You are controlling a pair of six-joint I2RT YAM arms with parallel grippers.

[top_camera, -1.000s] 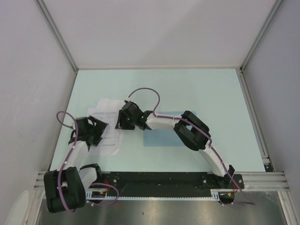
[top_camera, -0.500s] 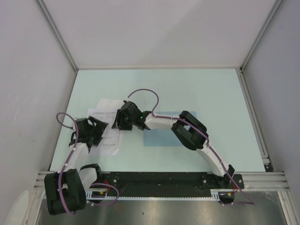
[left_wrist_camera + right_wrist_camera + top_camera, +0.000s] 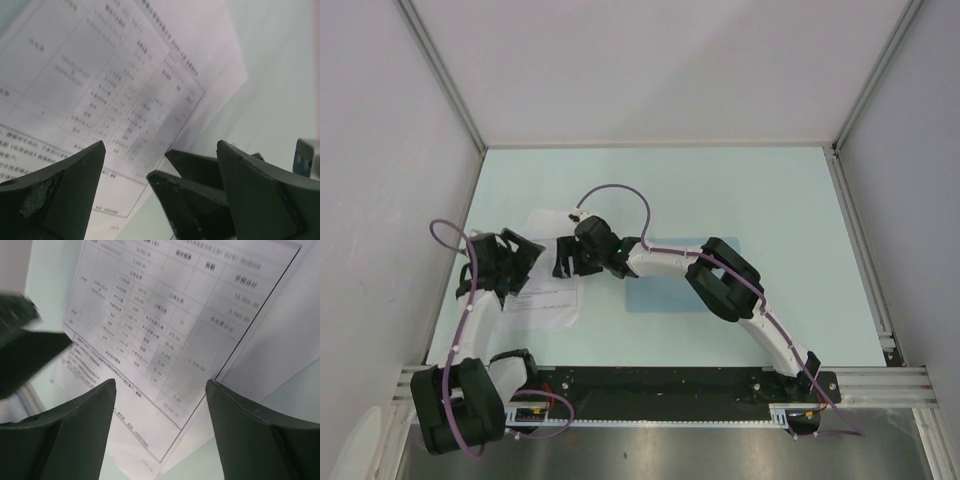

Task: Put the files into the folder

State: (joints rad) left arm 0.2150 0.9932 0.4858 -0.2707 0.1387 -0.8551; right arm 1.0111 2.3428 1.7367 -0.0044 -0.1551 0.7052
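While hovering low over the files (image 3: 548,300) at the left of the table (image 3: 770,220), gripping nothing. Left gripper (image 3: 160,145) spread wide, empty, fingers straddling the printed sheet; right gripper (image 3: 161,385) same, wide and empty. Probably set up from two sides because flat, slightly fanned sheets offer no raised edge to pinch. Folder (image 3: 660,297) lies flat just right of the files, partly under the right forearm, so likely only a short slide needed. Both arms bent inward, wrists pitched down, pincers close together, contact unclear.
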